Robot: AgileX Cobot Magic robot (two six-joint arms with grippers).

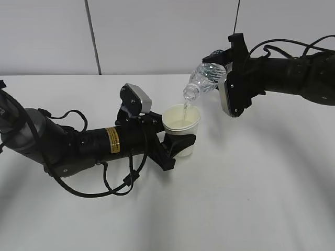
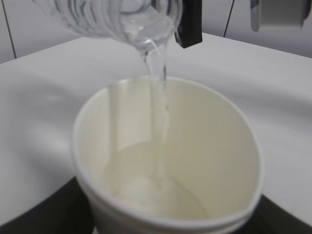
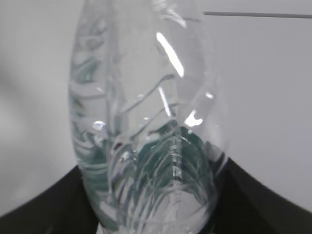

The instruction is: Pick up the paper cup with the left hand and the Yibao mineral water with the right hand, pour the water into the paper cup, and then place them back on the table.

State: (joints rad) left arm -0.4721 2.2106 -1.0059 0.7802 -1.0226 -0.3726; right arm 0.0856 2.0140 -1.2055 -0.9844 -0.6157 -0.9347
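Left hand [image 1: 175,146] grips the paper cup [image 1: 181,129].
Right hand [image 1: 222,78] clasps the tilted bottle [image 1: 205,79], water streaming in; label mostly hidden, perhaps green.

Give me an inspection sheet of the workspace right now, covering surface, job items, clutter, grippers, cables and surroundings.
Surface: white table, no spills seen.
Job's things: paper cup held upright off the table, partly filled; Yibao mineral water tilted mouth-down above it, a stream running into the cup.
Clutter: nothing seen.
Grippers: left hand clamped around the cup; right hand clamped on the bottle.
Cables: black cables loop from the left arm onto the table.
Surroundings: grey wall panels behind.
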